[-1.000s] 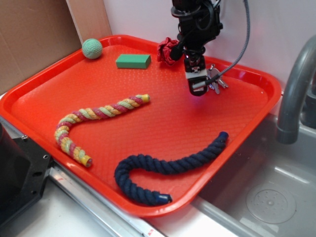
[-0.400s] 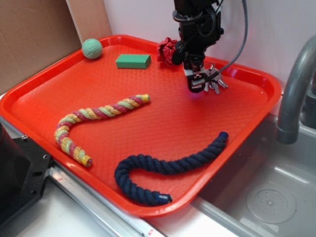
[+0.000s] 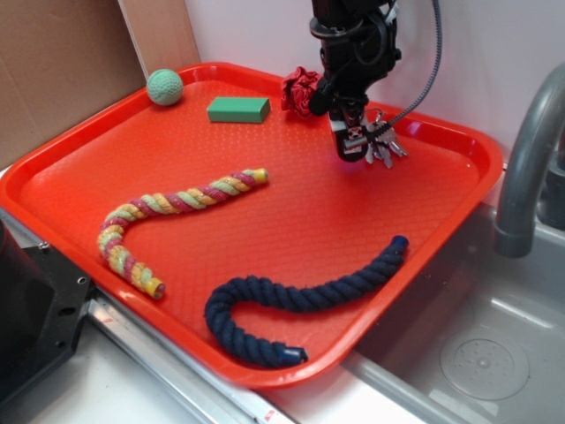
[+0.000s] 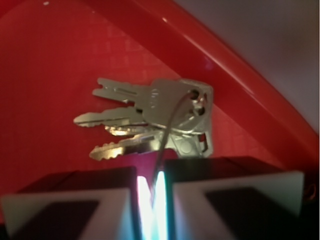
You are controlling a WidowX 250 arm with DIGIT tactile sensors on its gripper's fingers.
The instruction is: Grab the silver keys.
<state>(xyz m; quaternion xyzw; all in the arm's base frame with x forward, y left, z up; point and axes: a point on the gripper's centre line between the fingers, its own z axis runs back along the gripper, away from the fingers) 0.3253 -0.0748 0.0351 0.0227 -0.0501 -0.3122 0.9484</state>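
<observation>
While the gripper (image 3: 353,148) pinches the wire ring of the silver keys (image 4: 155,120) near the red tray's (image 3: 459,141) far rim, a red scrunchie (image 3: 298,88) sits just beside; green block (image 3: 238,109) apart.

A pale wall (image 3: 247,31) rises behind, with a brown cardboard panel (image 3: 62,71) at left. At right, a grey faucet (image 3: 530,150) curves over what seems a steel sink (image 3: 468,344).
</observation>
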